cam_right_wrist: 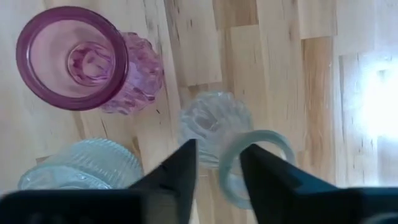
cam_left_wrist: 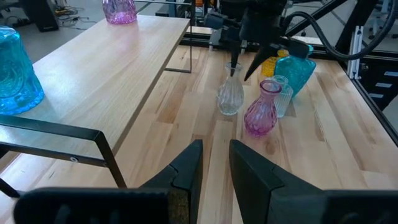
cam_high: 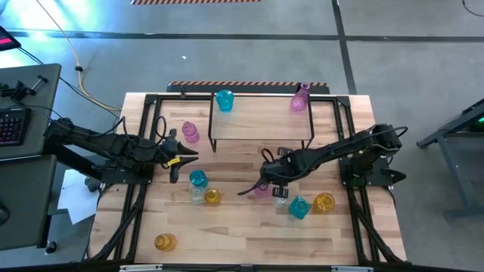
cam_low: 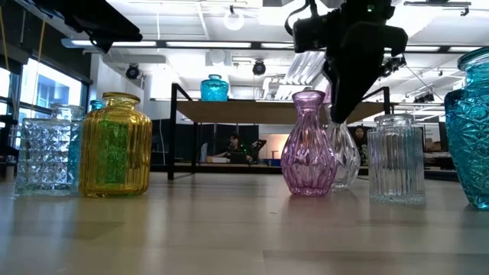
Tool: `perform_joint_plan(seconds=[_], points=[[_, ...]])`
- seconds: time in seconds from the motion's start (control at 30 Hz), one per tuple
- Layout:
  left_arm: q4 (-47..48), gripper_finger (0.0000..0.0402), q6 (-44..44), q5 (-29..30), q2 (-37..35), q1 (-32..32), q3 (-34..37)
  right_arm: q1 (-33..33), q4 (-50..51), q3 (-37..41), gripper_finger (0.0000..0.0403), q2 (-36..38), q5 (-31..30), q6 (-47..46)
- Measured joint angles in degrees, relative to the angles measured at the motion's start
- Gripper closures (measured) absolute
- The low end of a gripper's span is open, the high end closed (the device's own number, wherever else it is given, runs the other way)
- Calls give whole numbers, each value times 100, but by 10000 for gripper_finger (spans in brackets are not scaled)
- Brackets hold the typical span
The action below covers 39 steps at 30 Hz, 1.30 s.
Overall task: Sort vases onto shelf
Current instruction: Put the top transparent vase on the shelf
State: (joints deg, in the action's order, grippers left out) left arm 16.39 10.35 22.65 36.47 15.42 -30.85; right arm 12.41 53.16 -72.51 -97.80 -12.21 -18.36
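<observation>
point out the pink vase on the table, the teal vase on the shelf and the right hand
pink vase [cam_left_wrist: 261, 115], left wrist view, on its ribbed belly
teal vase [cam_high: 224, 100], high view, on its open top
right hand [cam_left_wrist: 241, 67], left wrist view, between its fingertips, at the neck of a clear vase [cam_left_wrist: 229, 99]

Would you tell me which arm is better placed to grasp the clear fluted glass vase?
Right: its tool hangs just beside the clear fluted glass vase, fingers straddling the rim of the clear bulbous one; the left tool waits apart, beside the shelf.
</observation>
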Motion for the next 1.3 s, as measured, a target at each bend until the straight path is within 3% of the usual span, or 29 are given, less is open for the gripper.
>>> perform_joint_plan(seconds=[0.1, 0.17, 0.6, 0.77, 1.07, 1.3], points=[[1, 330, -2, 0, 0, 0, 0, -7, 33, -6, 372, 0, -7, 92], [1, 330, -2, 0, 0, 0, 0, -7, 76, 2, 391, -1, 1, 143], [1, 330, -2, 0, 0, 1, 0, 7, 714, -148, 398, 414, 147, -337], [-1, 330, -2, 0, 0, 0, 0, 98, 1457, -779, 399, 525, -260, -430], [-2, 330, -2, 2, -1, 0, 0, 238, 2939, -2726, 401, 555, -1149, -360], [-7, 330, 4, 3, 0, 1, 0, -111, 3676, -3636, 401, 560, -1765, 182]])
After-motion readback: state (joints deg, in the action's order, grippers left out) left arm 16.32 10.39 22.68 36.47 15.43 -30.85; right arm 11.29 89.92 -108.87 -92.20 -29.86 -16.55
